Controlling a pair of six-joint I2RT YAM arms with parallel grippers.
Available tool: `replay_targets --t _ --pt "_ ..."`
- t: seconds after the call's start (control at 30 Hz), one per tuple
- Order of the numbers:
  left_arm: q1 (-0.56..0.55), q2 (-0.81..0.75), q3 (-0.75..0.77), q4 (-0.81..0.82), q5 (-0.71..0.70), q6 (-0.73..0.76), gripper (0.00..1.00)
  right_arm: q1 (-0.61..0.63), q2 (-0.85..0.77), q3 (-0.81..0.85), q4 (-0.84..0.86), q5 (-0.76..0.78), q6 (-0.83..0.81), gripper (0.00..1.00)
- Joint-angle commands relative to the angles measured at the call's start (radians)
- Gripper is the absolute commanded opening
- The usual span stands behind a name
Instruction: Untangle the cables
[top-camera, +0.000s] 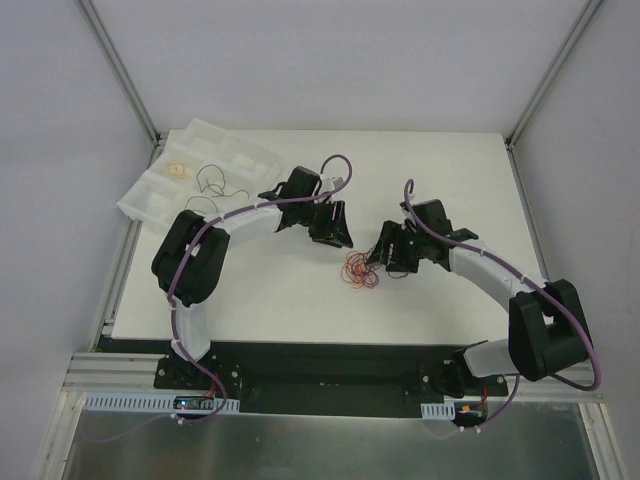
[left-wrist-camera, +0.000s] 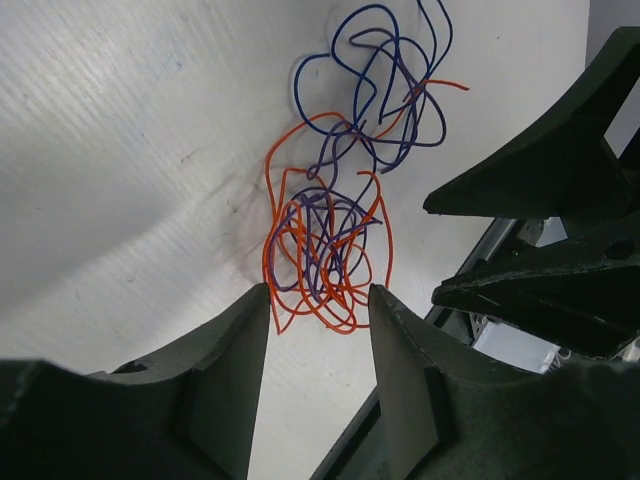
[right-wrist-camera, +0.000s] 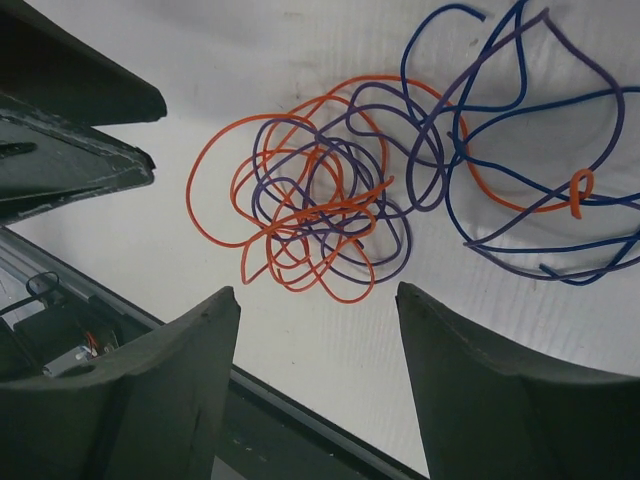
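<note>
1. The cables (top-camera: 361, 270) sit in 1 tangled clump on the white table (top-camera: 450, 180), near its middle and directly between the 2 grippers.
2. Close up, the clump is orange, purple and blue wire. The orange and purple are knotted tight at 1 end, and the blue runs in wider loops at the other.
3. The left gripper (left-wrist-camera: 318, 300) has its jaws apart with nothing clamped. It's low over the clump, and the nearest orange loops reach into the gap between its fingertips (left-wrist-camera: 240, 340). Can't tell if they touch.
4. The right gripper (right-wrist-camera: 318, 290) has its jaws spread wider and holds nothing. The clump lies just past its fingertips (right-wrist-camera: 200, 340).
5. The 2 grippers face each other across the clump, close but apart. Each wrist camera catches the other's dark fingers at the frame edge.
6. A white compartment tray (top-camera: 150, 195) sits at the far-left corner, tilted off square. A few thin dark wires (top-camera: 213, 180) lie in its compartments, well away from the clump.
7. A pale yellowish bundle (top-camera: 178, 168) sits in 1 tray compartment. It's too small to identify.
8. Purple hoses (top-camera: 200, 250) run along both arms.
</note>
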Motion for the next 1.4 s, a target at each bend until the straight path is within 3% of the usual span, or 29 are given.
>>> replay_targets --t 0.0,0.07,0.4,0.67,0.83,1.03,1.23,1.37 --pt "-0.043 0.033 -0.008 0.048 0.05 -0.077 0.43 0.019 0.024 -0.018 0.071 -0.015 0.063 0.67" --pt "-0.061 0.045 -0.002 0.047 0.047 -0.08 0.4 0.023 0.029 -0.025 0.083 -0.012 0.069 0.67" --pt "-0.075 0.054 -0.005 0.047 0.106 -0.068 0.01 0.046 -0.001 -0.041 0.085 0.102 0.103 0.68" --pt "-0.086 -0.027 -0.016 0.062 0.152 -0.041 0.0 0.062 0.016 -0.074 0.158 0.091 0.163 0.69" --pt "-0.103 -0.117 -0.011 0.12 0.217 -0.064 0.0 0.108 0.085 -0.089 0.388 0.045 0.269 0.7" --pt "-0.12 -0.316 -0.022 0.177 0.253 -0.072 0.0 0.154 0.193 -0.057 0.408 0.197 0.329 0.69" --pt "-0.118 -0.556 0.205 0.001 0.146 0.124 0.0 0.135 0.165 -0.06 0.301 0.353 0.316 0.68" --pt "-0.117 -0.679 0.371 -0.077 0.018 0.242 0.0 0.097 0.167 -0.071 0.299 0.352 0.349 0.68"
